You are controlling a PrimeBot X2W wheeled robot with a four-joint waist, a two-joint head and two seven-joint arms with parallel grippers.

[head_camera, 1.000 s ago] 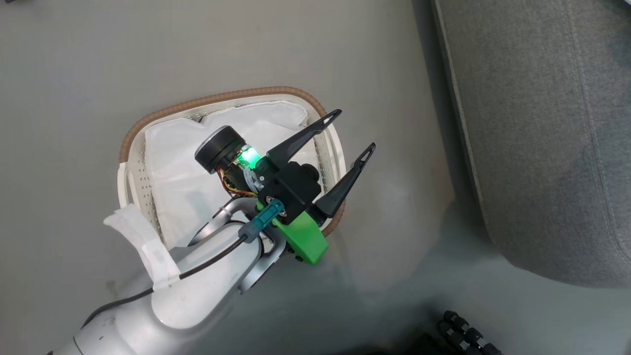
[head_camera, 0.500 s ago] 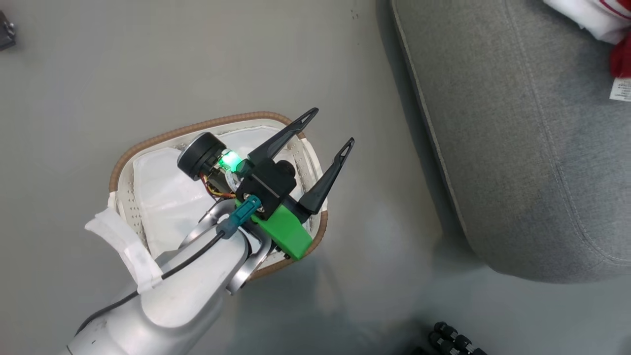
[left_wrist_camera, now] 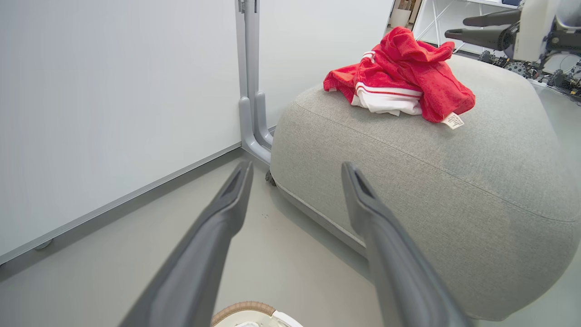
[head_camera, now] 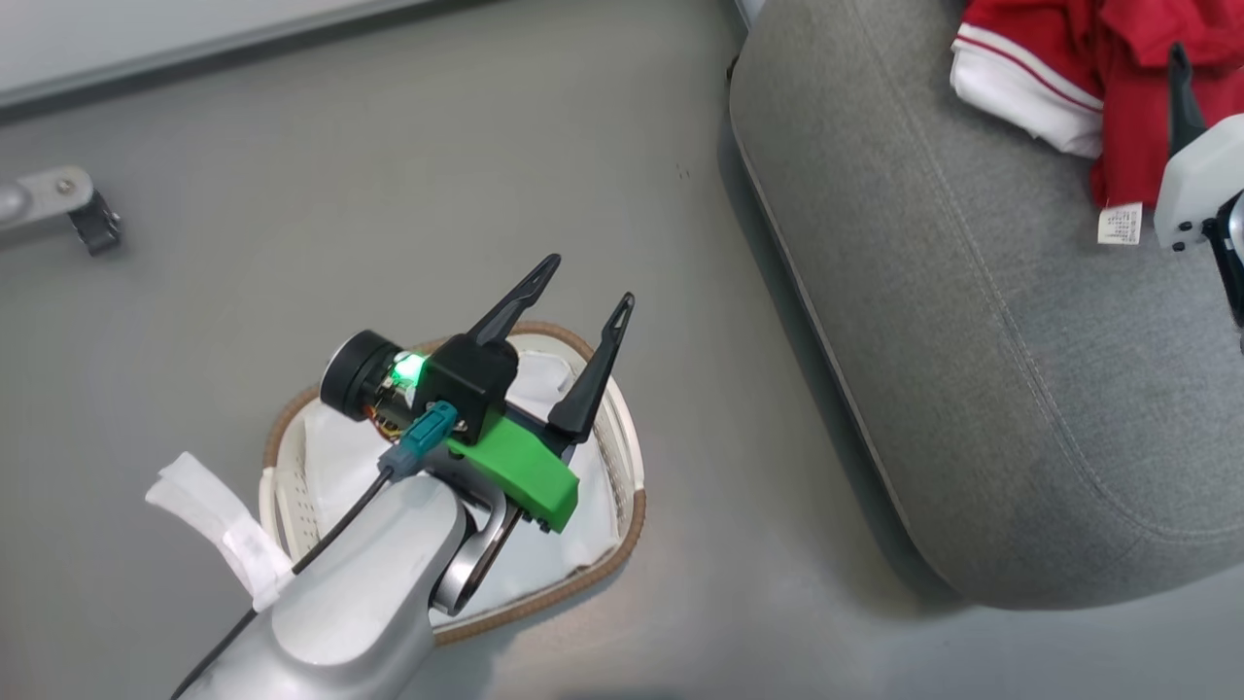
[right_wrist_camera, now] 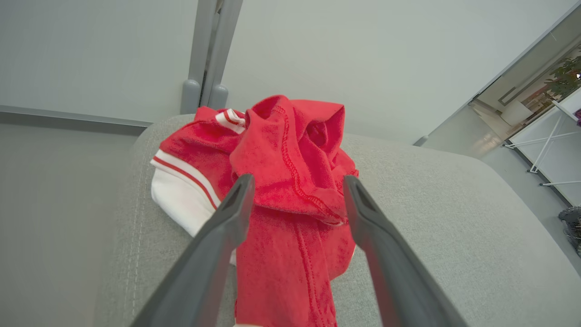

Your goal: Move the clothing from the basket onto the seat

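The left end effector (head_camera: 591, 280) is gaping wide, empty, over the oval cream plastic basket (head_camera: 630, 457) beside the grey upholstered seat (head_camera: 972, 340). Above the seat, the right end effector (right_wrist_camera: 297, 179) is gaping over bright red soft clothing (right_wrist_camera: 290, 136) lying there, likely light and limp; pinch a raised fold.

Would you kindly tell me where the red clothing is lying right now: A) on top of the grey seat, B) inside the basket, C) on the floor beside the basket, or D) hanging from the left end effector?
A: the clothing lies in a heap on top of the seat, well apart from the basket.
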